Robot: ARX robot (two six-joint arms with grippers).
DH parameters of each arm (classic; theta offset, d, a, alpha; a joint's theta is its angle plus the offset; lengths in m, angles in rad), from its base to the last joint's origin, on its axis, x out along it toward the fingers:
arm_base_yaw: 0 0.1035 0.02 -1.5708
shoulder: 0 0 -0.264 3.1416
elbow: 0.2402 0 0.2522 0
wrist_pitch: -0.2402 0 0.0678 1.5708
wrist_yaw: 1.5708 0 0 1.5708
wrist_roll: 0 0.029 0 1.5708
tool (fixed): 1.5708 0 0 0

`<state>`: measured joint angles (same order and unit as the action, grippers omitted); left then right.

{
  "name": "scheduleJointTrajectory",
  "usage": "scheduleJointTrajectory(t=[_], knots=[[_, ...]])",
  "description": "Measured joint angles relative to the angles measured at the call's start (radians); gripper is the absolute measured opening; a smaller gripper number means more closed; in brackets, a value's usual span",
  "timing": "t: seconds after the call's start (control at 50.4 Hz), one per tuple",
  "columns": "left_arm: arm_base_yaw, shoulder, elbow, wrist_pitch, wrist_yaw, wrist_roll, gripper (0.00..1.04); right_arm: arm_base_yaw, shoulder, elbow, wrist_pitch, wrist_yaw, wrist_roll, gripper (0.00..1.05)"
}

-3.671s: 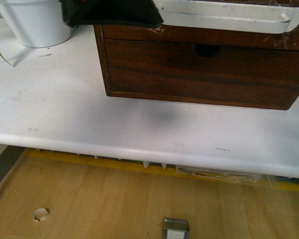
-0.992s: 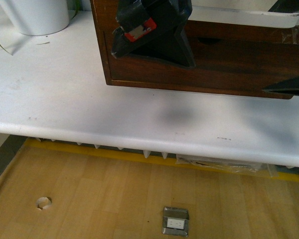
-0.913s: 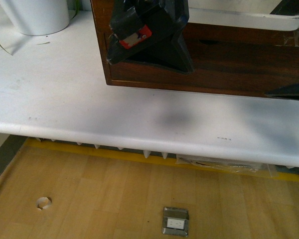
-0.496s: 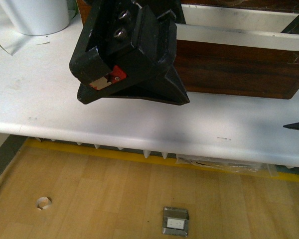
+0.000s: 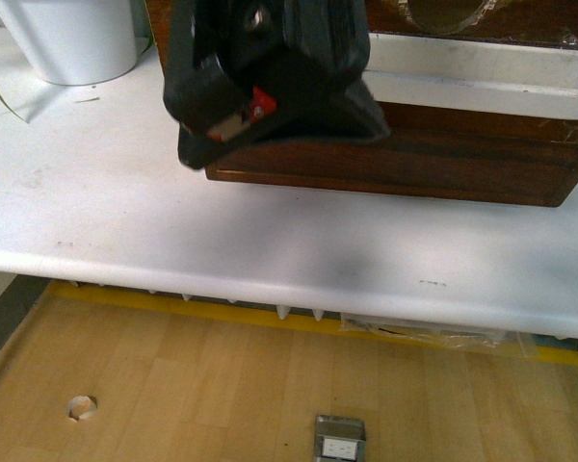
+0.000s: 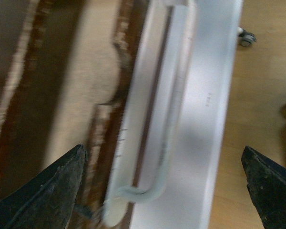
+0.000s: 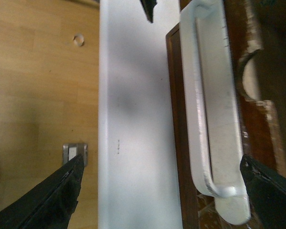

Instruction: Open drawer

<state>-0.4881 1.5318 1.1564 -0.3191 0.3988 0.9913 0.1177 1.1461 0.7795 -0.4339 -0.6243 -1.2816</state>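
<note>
Both arms' jaws gaping; drawer (image 7: 255, 133) white handle (image 7: 209, 95) ungrasped.

Bulky black angular housing (image 5: 279, 67), small red-and-white patch (image 5: 249, 108), dark matte tapered fingers (image 6: 52, 195), rough-textured surfaces

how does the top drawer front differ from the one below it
The top drawer carries a white bar handle; the lower front shows none. The top drawer's notch edge is chipped pale; the lower front looks unchipped. Both are dark wood.
</note>
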Motion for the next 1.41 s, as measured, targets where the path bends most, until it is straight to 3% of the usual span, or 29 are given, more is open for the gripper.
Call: scheduleJointTrajectory(t=[0.278, 0.417, 0.615, 0.794, 0.933, 0.992, 1.111, 1.27, 1.329, 1.369, 1.409], knots=[[0.058, -0.194, -0.165, 0.258, -0.041, -0.163, 0.99, -0.117, -0.148, -0.098, 0.146, -0.108, 0.159, 0.96], [0.094, -0.312, -0.307, 0.418, -0.123, -0.275, 0.99, -0.192, -0.246, -0.188, 0.328, -0.121, 0.361, 0.96], [0.155, -0.417, -0.51, 0.681, -0.405, -0.439, 0.99, -0.269, -0.402, -0.352, 0.526, -0.048, 0.648, 0.96], [0.164, -0.541, -0.708, 0.872, -0.645, -0.62, 0.99, -0.335, -0.517, -0.482, 0.595, -0.007, 0.801, 0.96], [0.172, -0.668, -0.82, 0.876, -0.829, -0.736, 0.99, -0.364, -0.621, -0.551, 0.569, 0.035, 0.886, 0.96], [0.196, -0.751, -0.872, 0.817, -0.924, -0.812, 0.99, -0.369, -0.688, -0.586, 0.547, 0.056, 0.932, 0.96], [0.267, -0.915, -0.954, 0.644, -1.025, -0.982, 0.99, -0.37, -0.806, -0.635, 0.537, 0.08, 1.049, 0.96], [0.272, -0.951, -0.966, 0.636, -1.011, -1.033, 0.98, -0.365, -0.842, -0.653, 0.546, 0.093, 1.108, 0.96], [0.32, -0.973, -0.988, 0.675, -0.828, -1.019, 0.9, -0.365, -0.842, -0.654, 0.546, 0.095, 1.115, 0.96], [0.354, -0.997, -1.007, 0.684, -0.692, -1.014, 0.83, -0.346, -0.853, -0.661, 0.562, 0.157, 1.141, 0.93], [0.378, -1.014, -1.017, 0.684, -0.619, -1.011, 0.78, -0.306, -0.872, -0.676, 0.581, 0.291, 1.177, 0.86]])
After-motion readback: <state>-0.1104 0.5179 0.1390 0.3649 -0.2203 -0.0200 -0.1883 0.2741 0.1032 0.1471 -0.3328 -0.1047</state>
